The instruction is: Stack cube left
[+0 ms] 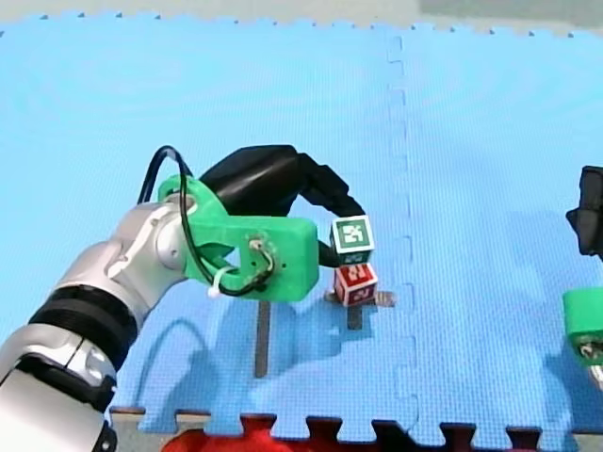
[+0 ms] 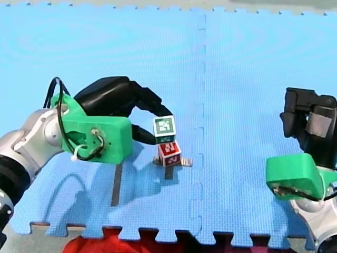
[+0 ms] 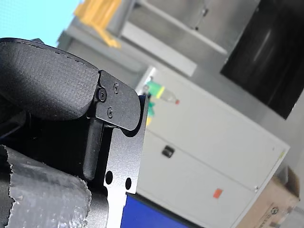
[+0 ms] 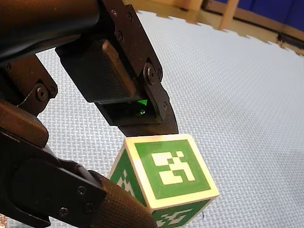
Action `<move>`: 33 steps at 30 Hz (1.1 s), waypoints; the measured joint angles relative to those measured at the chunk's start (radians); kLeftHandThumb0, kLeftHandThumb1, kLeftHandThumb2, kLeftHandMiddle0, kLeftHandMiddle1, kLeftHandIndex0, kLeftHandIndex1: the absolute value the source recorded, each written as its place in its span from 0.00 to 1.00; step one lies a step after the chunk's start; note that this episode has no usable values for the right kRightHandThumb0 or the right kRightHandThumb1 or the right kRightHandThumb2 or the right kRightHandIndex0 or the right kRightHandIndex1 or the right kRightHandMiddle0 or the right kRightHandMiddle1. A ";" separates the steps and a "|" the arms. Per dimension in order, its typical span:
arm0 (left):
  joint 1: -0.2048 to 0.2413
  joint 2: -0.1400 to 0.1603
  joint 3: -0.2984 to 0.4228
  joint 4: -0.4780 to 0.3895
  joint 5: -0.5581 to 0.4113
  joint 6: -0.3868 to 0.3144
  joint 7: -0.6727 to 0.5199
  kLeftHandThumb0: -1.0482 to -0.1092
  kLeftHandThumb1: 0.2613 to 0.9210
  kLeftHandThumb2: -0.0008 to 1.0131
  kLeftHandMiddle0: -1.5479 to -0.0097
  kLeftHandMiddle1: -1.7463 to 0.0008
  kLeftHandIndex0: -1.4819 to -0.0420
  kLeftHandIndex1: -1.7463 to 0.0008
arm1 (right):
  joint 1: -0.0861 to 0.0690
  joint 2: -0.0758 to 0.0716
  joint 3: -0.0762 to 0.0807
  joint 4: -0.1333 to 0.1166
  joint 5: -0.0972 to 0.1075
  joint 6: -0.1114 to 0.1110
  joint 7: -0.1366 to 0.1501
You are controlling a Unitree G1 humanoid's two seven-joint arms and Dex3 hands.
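Left arm [image 1: 85, 292] reaching from the near left edge toward the middle of the mat [image 1: 490, 141], with a green bracket [image 1: 254, 254] at its wrist. Left hand [image 1: 273, 184], black, its fingers [image 4: 114, 80] closed on opposite sides of the green cube [image 1: 352, 238]. Right hand [image 2: 308, 121] at the far right edge, well apart from both cubes and holding nothing; open or closed cannot be told. The green cube sits directly over the red cube [image 1: 356, 282], which stands near the mat's centre; contact between the two cannot be confirmed.

Step in hand, as judged: seating the green cube on the red. The two appear slightly turned against each other and the upper one a little tilted, so it likely needs squaring and levelling. It should then come down until it bears fully, with the grip loosened only then. A sideways drag on release could topple the stack.

Room: grey cabinets [image 3: 204, 142] and a cardboard box [image 3: 280, 204] in the first wrist view. Surface: blue foam tiles joined at an interlocking seam [image 1: 405, 141]. A grey strip [image 1: 262, 339] lies just left of the stack.
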 measured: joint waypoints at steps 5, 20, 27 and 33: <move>-0.005 -0.008 -0.008 0.001 0.007 -0.003 0.005 0.60 0.81 0.00 0.41 0.00 0.12 1.00 | -0.002 0.000 0.000 0.003 0.000 0.000 0.001; -0.011 -0.024 -0.026 -0.014 0.035 0.031 -0.010 0.56 0.83 0.00 0.39 0.07 0.12 1.00 | -0.001 -0.001 -0.001 -0.004 -0.001 0.002 0.000; -0.011 -0.034 -0.044 0.000 0.061 0.049 0.016 0.57 0.84 0.00 0.38 0.08 0.12 1.00 | 0.001 -0.001 -0.003 -0.006 0.006 0.002 0.004; -0.012 -0.039 -0.051 0.023 0.068 0.047 0.033 0.58 0.85 0.00 0.38 0.07 0.13 1.00 | 0.007 -0.001 -0.004 -0.017 0.010 0.002 0.007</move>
